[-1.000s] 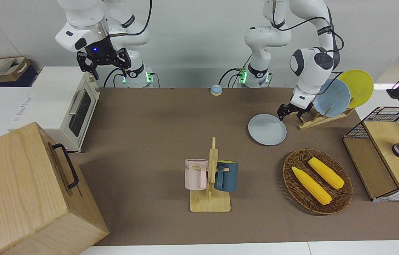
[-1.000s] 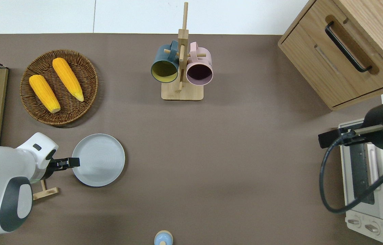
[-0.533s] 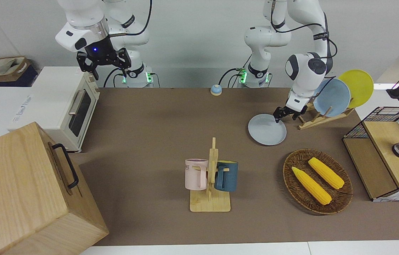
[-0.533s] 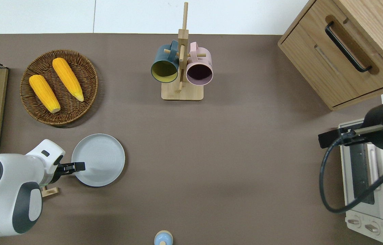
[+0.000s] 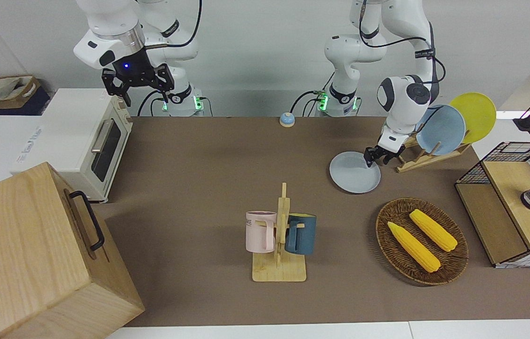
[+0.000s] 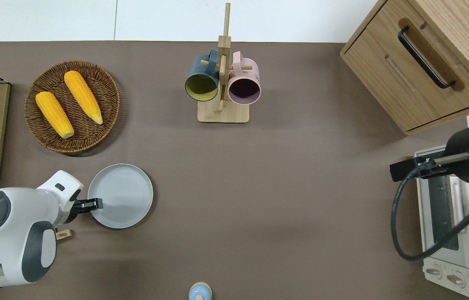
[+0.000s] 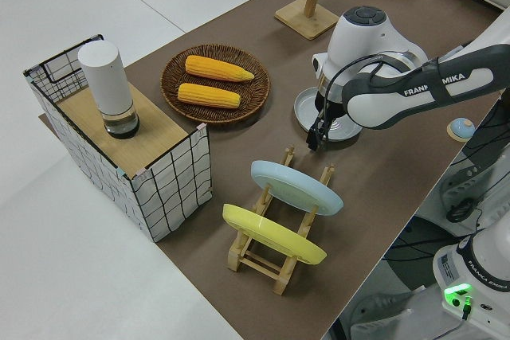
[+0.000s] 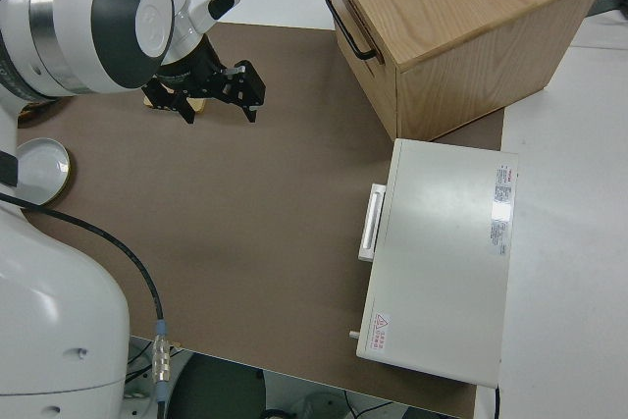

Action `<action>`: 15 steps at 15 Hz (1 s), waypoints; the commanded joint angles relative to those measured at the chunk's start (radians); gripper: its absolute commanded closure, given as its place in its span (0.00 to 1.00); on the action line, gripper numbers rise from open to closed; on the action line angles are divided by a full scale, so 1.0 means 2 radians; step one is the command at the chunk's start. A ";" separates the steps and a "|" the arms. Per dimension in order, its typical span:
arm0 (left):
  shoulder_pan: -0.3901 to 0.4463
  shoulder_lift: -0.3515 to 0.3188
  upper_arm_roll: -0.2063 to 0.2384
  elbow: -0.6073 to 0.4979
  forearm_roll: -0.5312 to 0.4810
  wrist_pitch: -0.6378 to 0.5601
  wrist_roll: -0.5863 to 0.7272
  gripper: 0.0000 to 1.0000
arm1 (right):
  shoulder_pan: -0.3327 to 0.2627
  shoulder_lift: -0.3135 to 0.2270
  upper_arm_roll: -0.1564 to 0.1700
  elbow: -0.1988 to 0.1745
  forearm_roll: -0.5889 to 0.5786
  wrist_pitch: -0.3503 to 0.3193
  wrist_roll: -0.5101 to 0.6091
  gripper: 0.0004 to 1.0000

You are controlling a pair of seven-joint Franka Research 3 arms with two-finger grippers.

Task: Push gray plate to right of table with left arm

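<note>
I have the left gripper (image 6: 95, 203), fingers apart, at the gray plate (image 6: 120, 196) rim; it may ride over, stalling the push

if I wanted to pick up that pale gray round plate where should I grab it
Pinch the low rim of the pale gray round plate, probably at the edge toward the left arm's end, where the left pincer is. It lies flat on the table, so the rim alone offers purchase.

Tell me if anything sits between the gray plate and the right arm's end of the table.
Nothing visible does. From the gray plate, the brown table is bare toward the toaster oven at that end. The left gripper is at the plate's opposite edge.
</note>
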 commanded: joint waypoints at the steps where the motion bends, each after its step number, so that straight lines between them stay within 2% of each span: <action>1: -0.004 -0.001 0.003 -0.007 -0.005 0.015 -0.005 0.94 | -0.010 -0.001 0.008 0.004 0.003 -0.008 0.007 0.02; 3: -0.005 -0.001 0.003 -0.007 -0.010 0.015 -0.005 1.00 | -0.010 -0.001 0.008 0.004 0.003 -0.008 0.007 0.02; 9: -0.004 0.001 0.003 -0.007 -0.012 0.017 -0.006 1.00 | -0.010 -0.001 0.008 0.004 0.002 -0.008 0.007 0.02; 15: -0.001 0.017 0.002 -0.006 -0.012 0.032 -0.008 1.00 | -0.010 -0.001 0.008 0.004 0.002 -0.008 0.007 0.02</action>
